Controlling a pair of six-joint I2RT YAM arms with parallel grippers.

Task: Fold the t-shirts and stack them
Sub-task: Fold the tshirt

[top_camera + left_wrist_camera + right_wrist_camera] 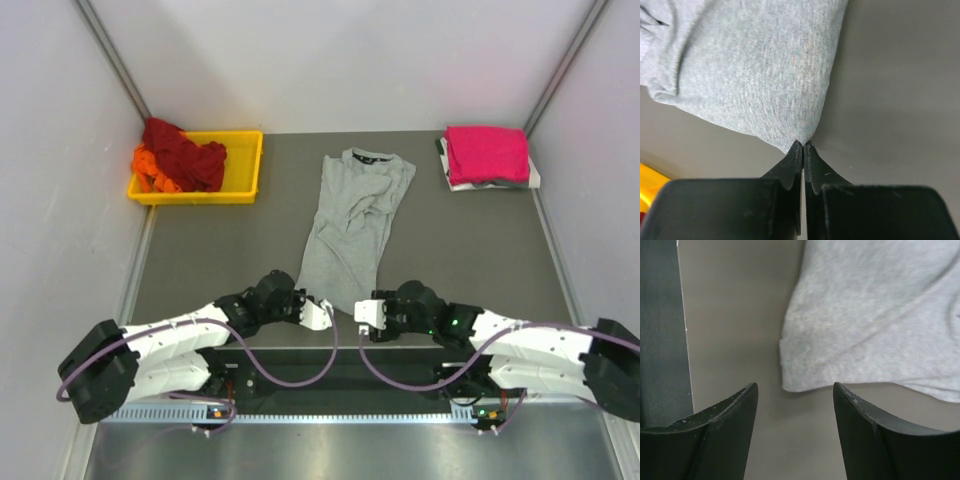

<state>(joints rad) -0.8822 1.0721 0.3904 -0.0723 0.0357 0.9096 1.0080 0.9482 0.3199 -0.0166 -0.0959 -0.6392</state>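
A stretched-out t-shirt (352,220) lies mid-worktop (460,260), collar at the far end. Far left sits a tray (247,170) with crumpled t-shirts (180,158) in it. Far right, a folded t-shirt (487,152) rests on another folded cloth (480,185). The left gripper (322,312) meets the near hem's left corner, and the right gripper (362,315) sits just before the right corner.

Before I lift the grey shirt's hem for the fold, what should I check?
1. Left gripper pinching the near corner of the grey t-shirt: ok.
2. Right gripper closed on the other corner: not ok, jaws open, hem just ahead.
3. Shirt lying flat: not ok, wrinkled across the chest.
4. Folded pink t-shirt clear of the fold path: ok.
5. Depth of the left grip: shallow, only at the fingertips.
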